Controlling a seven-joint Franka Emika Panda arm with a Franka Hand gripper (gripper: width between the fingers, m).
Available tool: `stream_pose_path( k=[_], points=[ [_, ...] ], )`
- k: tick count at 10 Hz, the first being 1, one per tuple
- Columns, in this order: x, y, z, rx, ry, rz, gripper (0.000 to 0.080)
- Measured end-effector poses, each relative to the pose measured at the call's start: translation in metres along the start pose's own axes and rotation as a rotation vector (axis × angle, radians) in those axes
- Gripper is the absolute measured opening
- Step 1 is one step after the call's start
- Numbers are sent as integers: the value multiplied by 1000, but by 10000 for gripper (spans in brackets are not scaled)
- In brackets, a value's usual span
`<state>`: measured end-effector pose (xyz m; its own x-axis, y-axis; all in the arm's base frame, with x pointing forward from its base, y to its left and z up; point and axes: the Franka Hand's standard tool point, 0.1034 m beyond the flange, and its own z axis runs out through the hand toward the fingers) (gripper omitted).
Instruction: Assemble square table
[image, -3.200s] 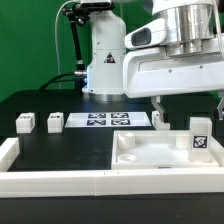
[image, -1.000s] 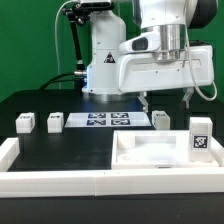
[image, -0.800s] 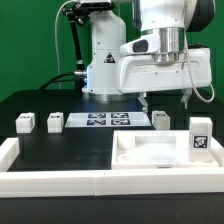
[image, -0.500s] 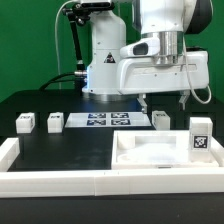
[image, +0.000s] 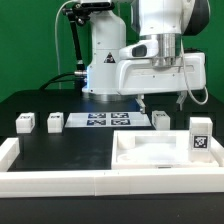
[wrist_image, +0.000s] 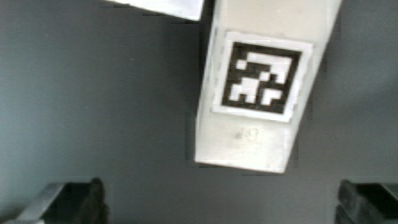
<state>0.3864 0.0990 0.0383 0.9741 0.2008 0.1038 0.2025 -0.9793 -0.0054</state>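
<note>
The square table's white panel (image: 160, 150) lies rim-up at the exterior view's front right. Two short white tagged legs (image: 24, 122) (image: 54, 122) lie flat at the left. A third leg (image: 161, 119) lies flat behind the panel, and another leg (image: 199, 137) stands at the panel's right edge. My gripper (image: 165, 103) hangs open just above the third leg. In the wrist view that leg (wrist_image: 263, 80) shows its tag, lying ahead of my gripper (wrist_image: 222, 205). The dark fingertips (wrist_image: 71, 200) stand wide apart with nothing between them.
The marker board (image: 105, 120) lies flat at mid-table, left of the third leg; its corner (wrist_image: 160, 5) shows in the wrist view. A long white L-shaped rail (image: 50, 180) runs along the front and left edges. The arm's white base (image: 100, 60) stands behind.
Since the earliest frame the gripper has moved toward the exterior view's left, to above the third leg. Over the last second it has sunk only slightly. The jaws have stayed open.
</note>
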Motion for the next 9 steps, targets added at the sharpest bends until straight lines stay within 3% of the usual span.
stream_pose_path(
  k=[1,3,5,6,8,9],
  points=[
    [-1,0,1,5,-16,1,649],
    [-6,-6,3,61,-185,18,649],
    [-4,-6,2,75,-287,13,649],
    [-11,-8,2,77,-376,17,649],
    [-9,-6,-1,22,-452,1,649],
    [-17,-4,-1,15,-510,-12,649]
  ],
)
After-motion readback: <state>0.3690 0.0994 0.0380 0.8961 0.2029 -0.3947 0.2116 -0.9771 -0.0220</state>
